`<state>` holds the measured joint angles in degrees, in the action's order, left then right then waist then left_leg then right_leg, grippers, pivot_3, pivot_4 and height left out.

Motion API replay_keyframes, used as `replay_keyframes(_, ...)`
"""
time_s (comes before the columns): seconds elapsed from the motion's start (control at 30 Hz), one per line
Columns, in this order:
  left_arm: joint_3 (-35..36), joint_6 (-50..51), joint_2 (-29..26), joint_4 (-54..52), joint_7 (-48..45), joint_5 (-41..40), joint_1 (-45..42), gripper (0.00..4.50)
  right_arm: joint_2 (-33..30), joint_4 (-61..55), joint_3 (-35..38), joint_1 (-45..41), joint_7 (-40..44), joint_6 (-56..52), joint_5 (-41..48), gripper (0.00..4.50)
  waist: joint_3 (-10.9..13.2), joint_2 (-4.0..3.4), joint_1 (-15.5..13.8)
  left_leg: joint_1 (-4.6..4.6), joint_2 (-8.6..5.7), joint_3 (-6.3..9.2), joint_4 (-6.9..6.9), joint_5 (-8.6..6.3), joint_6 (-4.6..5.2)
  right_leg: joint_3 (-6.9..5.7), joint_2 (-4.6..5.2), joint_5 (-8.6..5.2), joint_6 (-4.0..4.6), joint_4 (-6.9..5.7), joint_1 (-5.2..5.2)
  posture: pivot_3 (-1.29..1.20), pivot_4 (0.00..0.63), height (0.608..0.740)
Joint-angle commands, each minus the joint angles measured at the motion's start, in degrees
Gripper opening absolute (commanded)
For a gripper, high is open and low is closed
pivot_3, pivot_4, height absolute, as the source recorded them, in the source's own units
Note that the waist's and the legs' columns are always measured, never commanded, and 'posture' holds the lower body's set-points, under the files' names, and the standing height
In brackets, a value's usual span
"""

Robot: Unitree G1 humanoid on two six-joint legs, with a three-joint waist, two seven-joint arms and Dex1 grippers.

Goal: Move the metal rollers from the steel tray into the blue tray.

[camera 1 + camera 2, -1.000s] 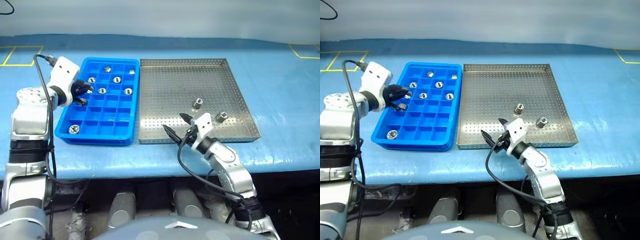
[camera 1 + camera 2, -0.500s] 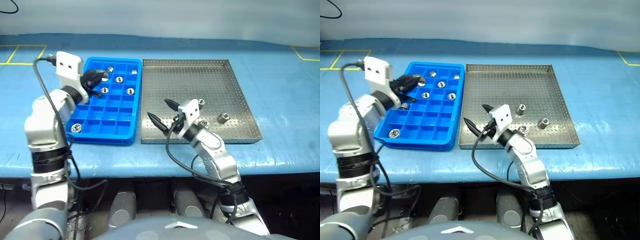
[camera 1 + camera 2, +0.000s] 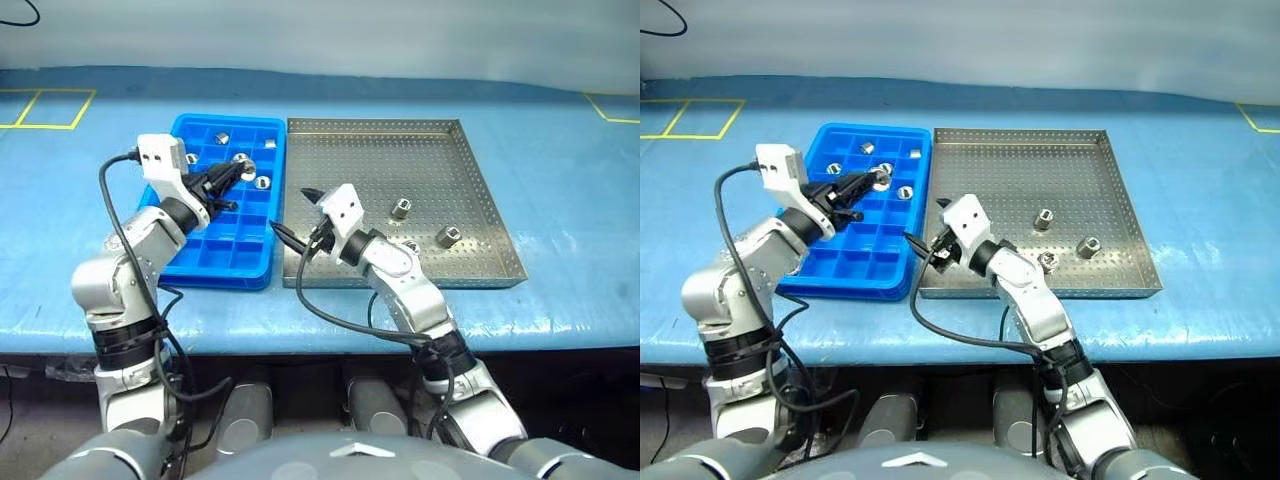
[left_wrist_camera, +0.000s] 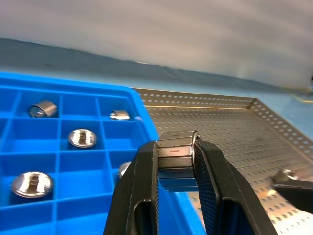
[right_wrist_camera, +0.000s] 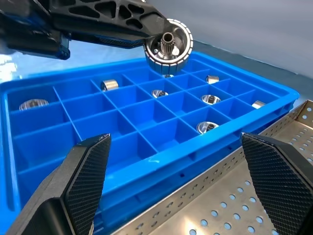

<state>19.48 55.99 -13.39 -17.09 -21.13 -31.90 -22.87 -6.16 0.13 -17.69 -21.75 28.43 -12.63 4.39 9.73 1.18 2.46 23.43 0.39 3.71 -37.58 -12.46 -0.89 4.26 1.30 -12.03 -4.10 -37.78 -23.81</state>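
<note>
Left gripper [image 3: 232, 178] clenched on one of the metal rollers [image 3: 246, 170], carried above the blue tray [image 3: 262, 270] (presumably for dropping into a free compartment); right gripper [image 3: 292, 212] spread empty at the steel tray [image 3: 470, 180] near edge, three rollers left there. From the left wrist: roller pinched between fingers [image 4: 142, 196]. From the right wrist: same roller hung over the grid.

My work table [image 3: 560, 160] wears a blue cover across its whole width. Yellow tape lines [image 3: 45, 110] mark its far left corner, another yellow tape mark [image 3: 612, 106] the far right. Behind runs a pale wall [image 3: 330, 35].
</note>
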Motion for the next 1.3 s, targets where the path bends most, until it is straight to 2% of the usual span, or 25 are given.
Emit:
replay_keyframes(0.03,1.55,1.54,2.43,-3.48,1.4,-5.72,0.96,0.74,0.94,-0.24,0.27,-0.81,0.1,2.5,0.05,4.5,0.0,0.0,-0.08,0.0,0.0,0.01,0.0,0.0,0.0,-0.01,0.0,0.0,0.0,0.0,0.0,0.03,0.15,0.74)
replay_keyframes(0.23,2.63,2.23,5.06,-4.29,4.78,-11.21,2.62,0.74,0.15,1.23,-0.73,-1.1,-0.78,7.03,-3.58,4.5,0.0,0.0,-0.23,0.01,0.0,0.02,0.0,0.01,-0.02,-0.02,0.01,-0.01,-0.01,0.03,0.02,0.04,0.15,0.74)
replay_keyframes(0.5,4.76,-9.56,6.74,-6.12,19.05,-2.09,5.28,0.74,0.45,1.26,0.22,1.31,-1.99,8.39,-3.6,4.5,0.0,0.01,-0.42,-0.01,0.0,0.04,0.04,0.03,-0.06,-0.02,0.0,-0.04,0.06,0.05,0.03,0.05,0.15,0.74)
replay_keyframes(0.87,2.62,-8.77,7.24,-10.39,27.38,1.12,13.13,0.74,-0.97,0.64,1.5,4.16,-2.49,8.08,-3.39,4.5,0.0,0.02,-0.83,0.0,-0.04,0.04,0.11,0.05,-0.1,-0.03,0.05,-0.12,0.17,0.18,0.06,0.04,0.15,0.74)
replay_keyframes(1.13,0.12,-9.52,5.83,-6.36,31.95,7.94,12.85,0.74,-0.95,-0.37,1.95,5.53,-2.65,7.9,-2.88,4.5,0.0,0.02,-0.87,0.0,-0.04,0.04,0.11,0.05,-0.1,-0.04,0.04,-0.15,0.21,0.19,0.05,0.04,0.15,0.74)
replay_keyframes(1.3,-1.91,-11.12,5.63,-4.19,28.84,8.08,11.28,2.4,-1.05,-1.26,2.64,6.63,-3.3,7.68,-2.79,4.5,0.0,0.02,-0.95,0.01,-0.04,0.04,0.11,0.05,-0.11,-0.05,0.04,-0.16,0.22,0.22,0.06,0.01,0.15,0.74)
